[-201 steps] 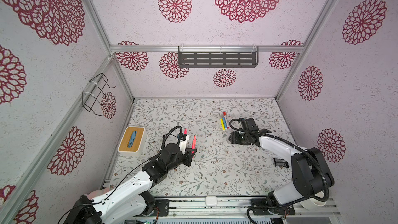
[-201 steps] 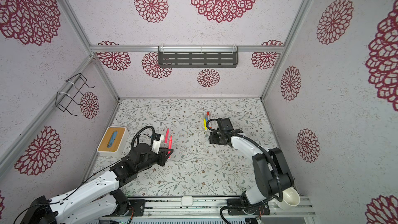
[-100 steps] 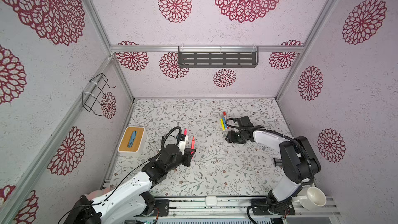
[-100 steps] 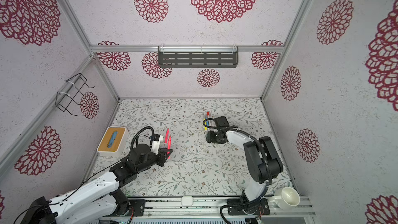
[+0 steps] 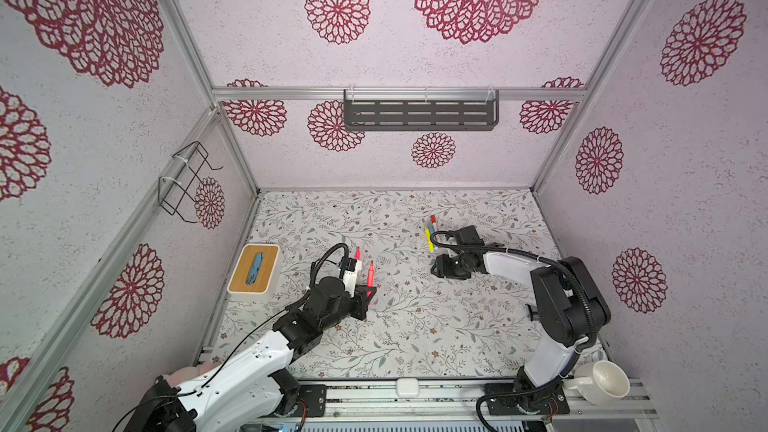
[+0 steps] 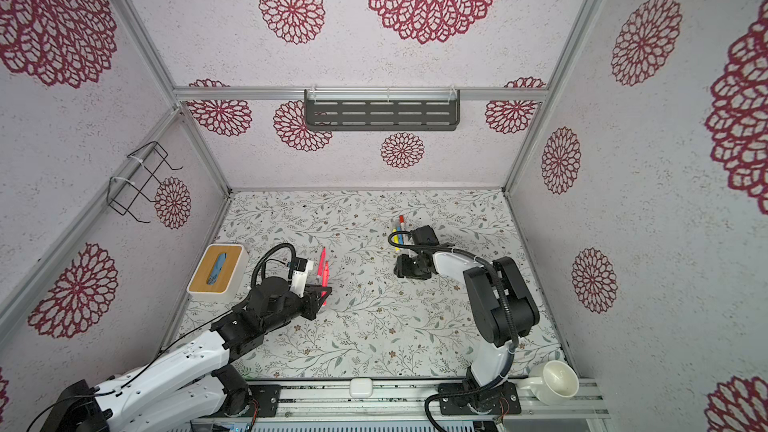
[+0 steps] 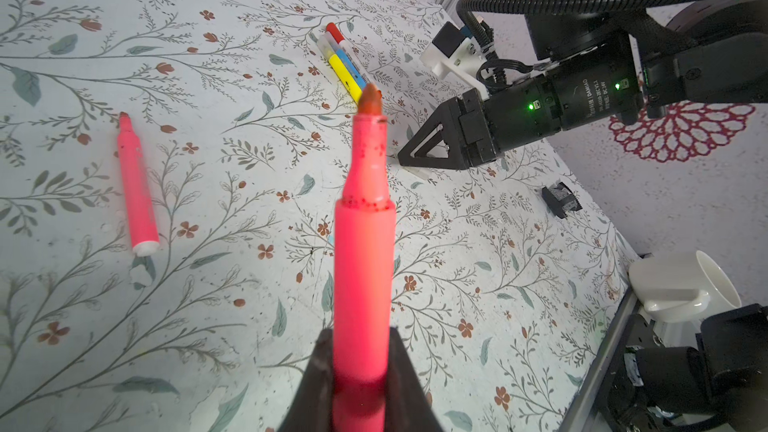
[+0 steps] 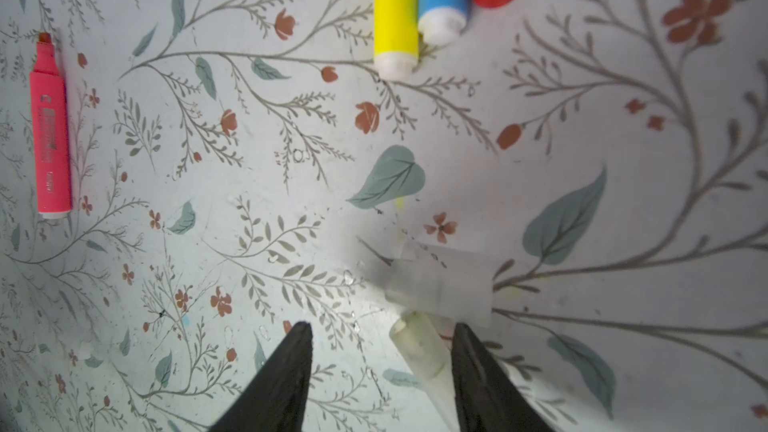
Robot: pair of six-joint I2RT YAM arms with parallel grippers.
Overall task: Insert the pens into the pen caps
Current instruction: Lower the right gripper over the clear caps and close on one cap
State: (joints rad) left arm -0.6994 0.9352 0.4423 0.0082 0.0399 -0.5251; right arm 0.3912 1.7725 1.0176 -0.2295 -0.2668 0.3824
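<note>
Progress: three pens (image 7: 345, 64) near the desk's (image 5: 415, 326) back edge look capped (we judge). We see the left gripper (image 7: 359, 340) clamping a bare pink pen (image 7: 363, 243); the right gripper (image 8: 382, 326), jaws apart, straddles a clear cap (image 8: 419, 351) right of centre. The second pink pen (image 7: 137, 184) lies uncapped.

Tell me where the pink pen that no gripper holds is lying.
In a top view the loose pink pen lies left of centre, just beyond the left gripper and the held pink pen, right of the wooden-lidded box.
</note>
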